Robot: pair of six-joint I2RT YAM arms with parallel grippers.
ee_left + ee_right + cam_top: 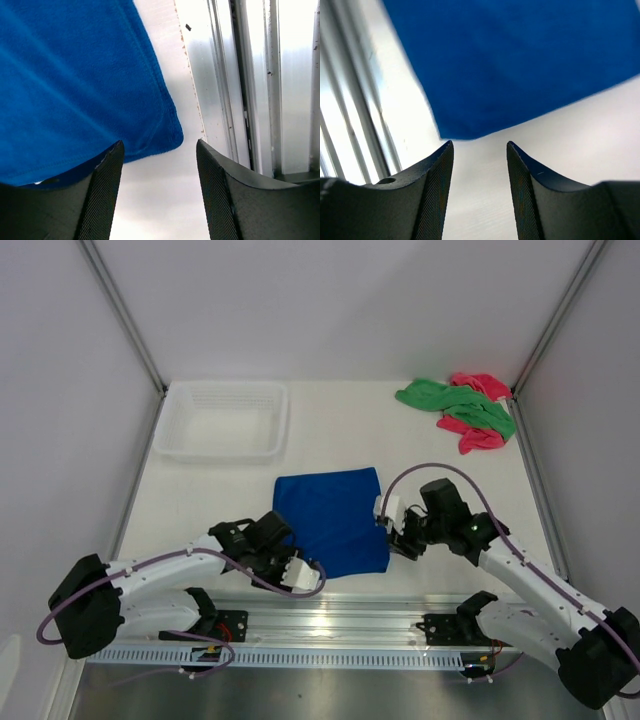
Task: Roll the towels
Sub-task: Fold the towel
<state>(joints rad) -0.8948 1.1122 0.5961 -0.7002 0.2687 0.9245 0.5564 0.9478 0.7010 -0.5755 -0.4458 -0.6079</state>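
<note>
White table [340,430], white walls. Blue towel [332,518] lies flat, its near corners just ahead of both sets of jaws. Left gripper [159,145]: released, nothing between the jaws, corner tip just beyond the gap, off toward one finger. Right gripper [480,144]: parted, empty, corner ahead, off toward one finger. Green towel [455,400] and pink towel [478,437] heaped well beyond the right jaws. Judgement: pinch both corners at the hem together, evenly, then roll away, keeping the edge straight.
</note>
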